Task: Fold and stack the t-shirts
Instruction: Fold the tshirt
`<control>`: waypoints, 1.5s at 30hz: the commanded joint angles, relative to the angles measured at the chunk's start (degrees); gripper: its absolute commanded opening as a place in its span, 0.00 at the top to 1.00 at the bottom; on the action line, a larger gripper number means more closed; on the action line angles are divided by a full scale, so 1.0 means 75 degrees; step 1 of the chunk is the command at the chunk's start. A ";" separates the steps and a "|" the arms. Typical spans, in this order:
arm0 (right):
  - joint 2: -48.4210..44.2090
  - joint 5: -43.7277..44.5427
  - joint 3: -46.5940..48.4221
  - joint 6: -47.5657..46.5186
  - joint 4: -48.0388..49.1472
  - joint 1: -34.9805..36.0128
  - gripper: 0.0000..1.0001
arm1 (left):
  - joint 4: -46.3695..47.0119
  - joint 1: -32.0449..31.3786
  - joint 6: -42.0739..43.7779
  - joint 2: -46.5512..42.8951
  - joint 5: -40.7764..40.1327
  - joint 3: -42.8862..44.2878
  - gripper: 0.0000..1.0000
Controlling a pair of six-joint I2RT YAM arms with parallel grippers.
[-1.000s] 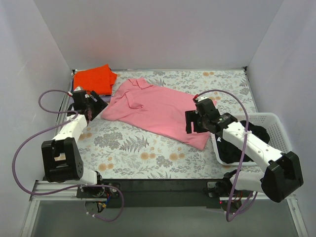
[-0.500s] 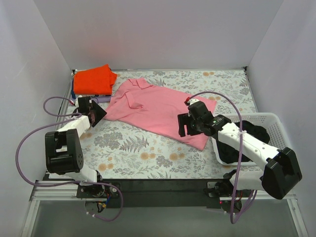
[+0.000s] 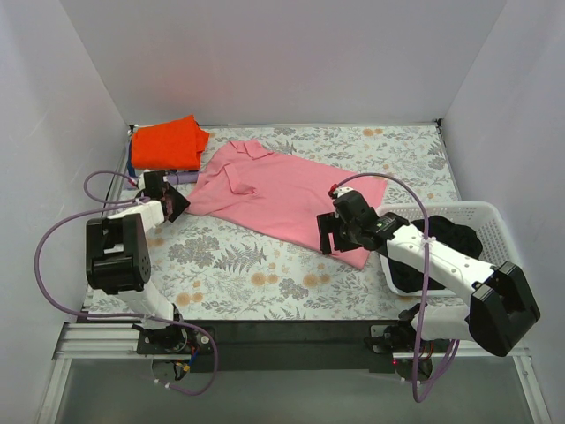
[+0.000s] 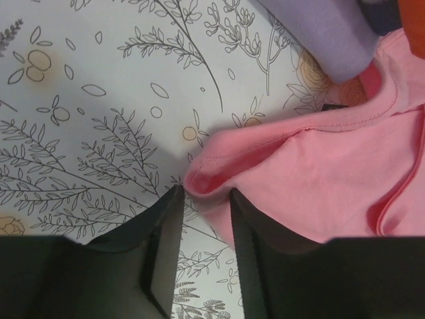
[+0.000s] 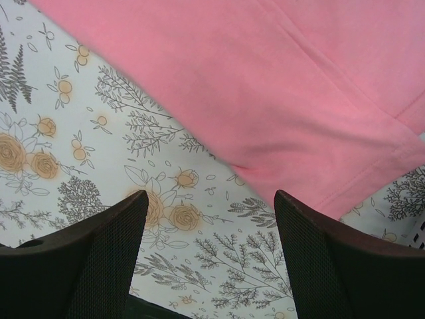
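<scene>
A light pink t-shirt [image 3: 274, 190] lies spread on the floral table cloth; it also shows in the left wrist view [image 4: 319, 173] and the right wrist view [image 5: 279, 80]. A folded orange-red t-shirt [image 3: 168, 141] lies at the back left. My left gripper [image 3: 173, 202] is at the pink shirt's left sleeve. In its wrist view the left gripper [image 4: 204, 194] has narrow jaws with the sleeve's folded edge at their tips. My right gripper [image 3: 328, 237] hovers wide open over the shirt's near hem, and is empty in its wrist view [image 5: 211, 194].
A white mesh basket [image 3: 490, 212] with dark garments [image 3: 441, 252] stands at the right. A purple cloth [image 3: 181, 177] lies under the orange shirt, also seen in the left wrist view [image 4: 319, 33]. White walls close the back and sides.
My right gripper has moved left and nearer along the pink shirt's hem. My left gripper has moved down onto the sleeve edge.
</scene>
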 commanded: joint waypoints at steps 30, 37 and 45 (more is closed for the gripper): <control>0.0087 0.1721 -0.1277 0.0923 -0.0094 0.0068 0.22 | -0.0075 0.0636 -0.0076 -0.1550 -0.0135 -0.0353 1.00; 0.0451 0.1627 -0.1429 0.0911 0.0199 0.0068 0.28 | -0.0098 0.0718 -0.0122 -0.1797 -0.0054 -0.0552 1.00; 0.0767 0.1697 -0.1605 0.0911 0.0527 0.0068 0.40 | -0.0110 0.0788 -0.0181 -0.1914 -0.0030 -0.0681 1.00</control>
